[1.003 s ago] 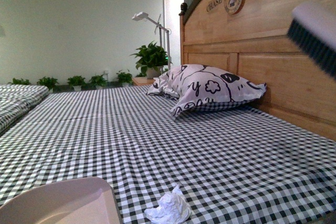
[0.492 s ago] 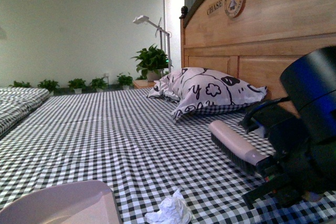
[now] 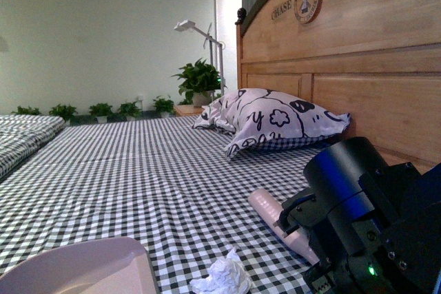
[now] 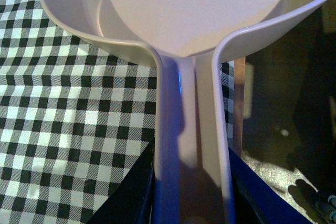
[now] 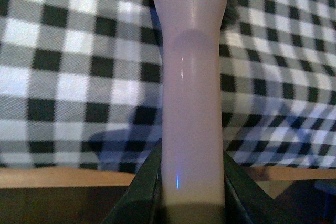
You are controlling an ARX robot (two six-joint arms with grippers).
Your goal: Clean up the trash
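— What are you holding?
— My right gripper is clamped on the brush handle; my left gripper grips the dustpan.
— And the trash?
— On the checked sheet, between the brush and dustpan. The pillow lies well beyond.

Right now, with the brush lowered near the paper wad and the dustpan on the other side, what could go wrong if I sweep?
1. The trash wad is light and crumpled; a fast stroke of the brush could flick it past the dustpan instead of in.
2. The dustpan's lip is only partly in the front view, so it may not sit flush on the checkered sheet; the wad could slip under it.
3. Bristles may drag and bunch the sheet.
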